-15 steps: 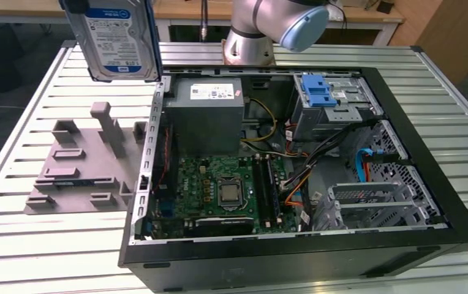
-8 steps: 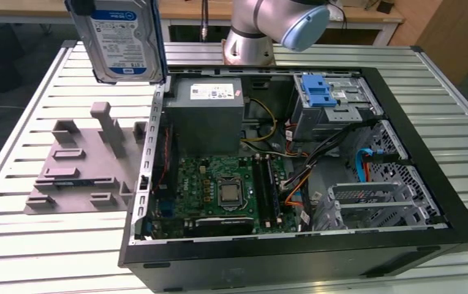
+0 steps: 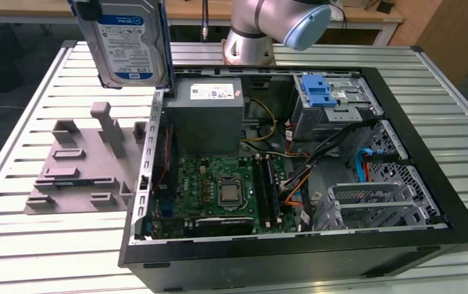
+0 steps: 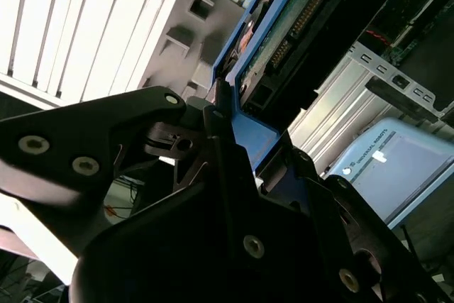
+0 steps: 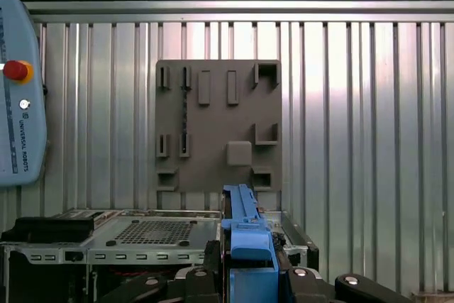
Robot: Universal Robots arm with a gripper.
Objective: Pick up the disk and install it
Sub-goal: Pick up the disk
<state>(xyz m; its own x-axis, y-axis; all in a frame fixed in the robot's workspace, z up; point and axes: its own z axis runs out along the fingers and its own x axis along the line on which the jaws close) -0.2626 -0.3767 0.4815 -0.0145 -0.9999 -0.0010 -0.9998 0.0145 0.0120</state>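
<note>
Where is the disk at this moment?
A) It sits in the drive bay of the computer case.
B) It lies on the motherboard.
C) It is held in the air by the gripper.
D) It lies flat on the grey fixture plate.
C: the disk hangs upright above the table, with the gripper shut on its blue frame.

One of each kind is counted.
One disk (image 3: pixel 128 43), one open computer case (image 3: pixel 299 250), one grey metal box (image 3: pixel 209 116), one blue plastic clip (image 3: pixel 319 92), one motherboard (image 3: pixel 205 184), one grey fixture plate (image 3: pixel 70 180) and one slatted table (image 3: pixel 21 245) are counted in the exterior view.
</note>
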